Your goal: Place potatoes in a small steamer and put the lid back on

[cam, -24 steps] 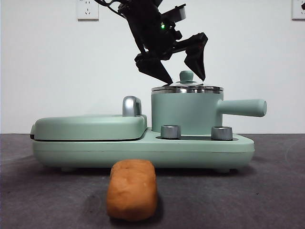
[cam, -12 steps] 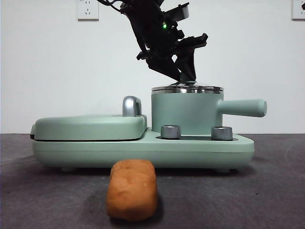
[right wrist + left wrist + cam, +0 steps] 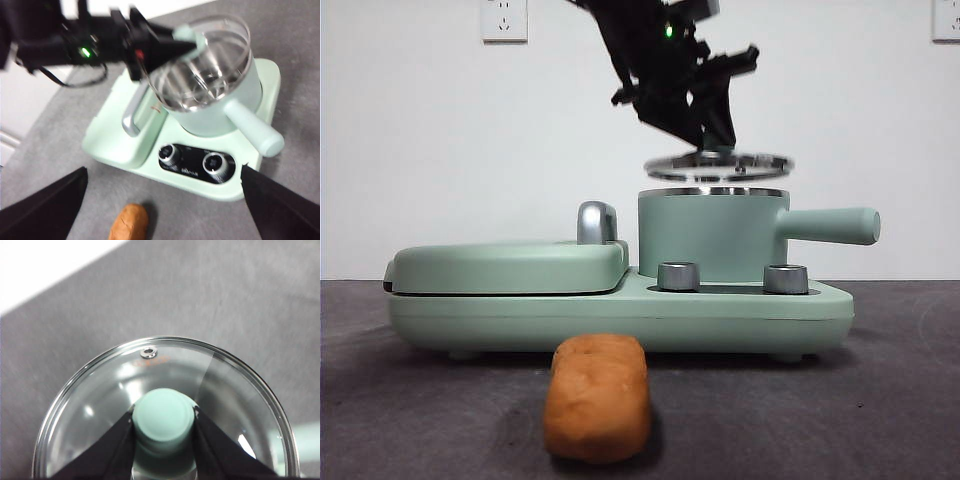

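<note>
Now the lid (image 3: 718, 165) hangs just above the steel rim of the small steamer (image 3: 710, 238), fully separated from it; half a second ago it was seated on that rim. The left gripper (image 3: 164, 426) is clamped on the lid's mint-green knob (image 3: 164, 416), one jaw on each side of it, and carries the glass disc roughly level, perhaps slightly tilted. Seen from the front, the arm descends from 12 o'clock, dark and large, directly over the pot.

The right wrist view looks into the pot through the raised lid: steel inner wall visible, no potato inside. The right gripper (image 3: 165, 210) waits well apart from the appliance, jaws spread wide, holding nothing.

The potato (image 3: 597, 396) lies on the dark table (image 3: 880, 400) at 6 o'clock of the cooker base (image 3: 620, 318), near the camera and clear of both grippers. The pot's side handle (image 3: 830, 226) points to 3 o'clock; the closed grill cover (image 3: 505, 266) sits at 9 o'clock of the pot, with the two control knobs (image 3: 732, 277) in front.

Judgement: the lid-removal step is under way, so the pot opening is becoming accessible. Remaining steps are loading the potato and reseating the lid. The lid likely needs to move aside, clear of the opening, before the free gripper can bring the potato in. The potato is clearly smaller than the pot's opening, so it should fit in easily.
</note>
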### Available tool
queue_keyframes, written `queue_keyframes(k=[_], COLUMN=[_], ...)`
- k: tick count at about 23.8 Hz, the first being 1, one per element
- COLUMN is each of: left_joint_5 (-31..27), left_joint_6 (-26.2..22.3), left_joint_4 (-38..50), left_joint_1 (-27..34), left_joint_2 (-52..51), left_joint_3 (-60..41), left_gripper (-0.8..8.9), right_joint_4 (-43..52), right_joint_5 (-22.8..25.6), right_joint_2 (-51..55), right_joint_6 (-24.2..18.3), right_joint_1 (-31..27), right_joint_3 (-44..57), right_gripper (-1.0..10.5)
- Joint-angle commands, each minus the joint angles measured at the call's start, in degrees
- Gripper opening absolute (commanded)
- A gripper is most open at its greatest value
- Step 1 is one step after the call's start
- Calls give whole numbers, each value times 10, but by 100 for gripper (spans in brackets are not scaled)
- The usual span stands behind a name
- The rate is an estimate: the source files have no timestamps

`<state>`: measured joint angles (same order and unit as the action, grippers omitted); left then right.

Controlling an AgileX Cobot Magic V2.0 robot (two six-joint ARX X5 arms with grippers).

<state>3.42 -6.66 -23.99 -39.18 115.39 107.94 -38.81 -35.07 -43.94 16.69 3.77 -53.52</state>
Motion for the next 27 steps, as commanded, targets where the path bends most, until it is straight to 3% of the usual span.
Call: queue_keyframes(k=[1,6,11,18,27], left_joint_5=[4,4,4,4,4], left_joint_6=[-3,-2,-3,-4,2], left_joint_4=[-10,-96,-134,-160,-174], left_joint_1=[-3,18,64,120,191], left_joint_2=[7,3,-34,-77,-106], left_joint_3=[55,134,144,144,144], left_gripper=[54,54,20,20,20], right_joint_4=[-18,-106,-117,-58,-7], right_joint_5=[35,152,241,273,270], right_joint_2=[-13,-78,-184,-296,-426], right_joint_6=[-7,-2,65,120,183], right_joint_1=[32,167,320,411,465], right_joint_3=[-28,-88,-122,-122,-122], right_gripper=[488,488,488,488,488])
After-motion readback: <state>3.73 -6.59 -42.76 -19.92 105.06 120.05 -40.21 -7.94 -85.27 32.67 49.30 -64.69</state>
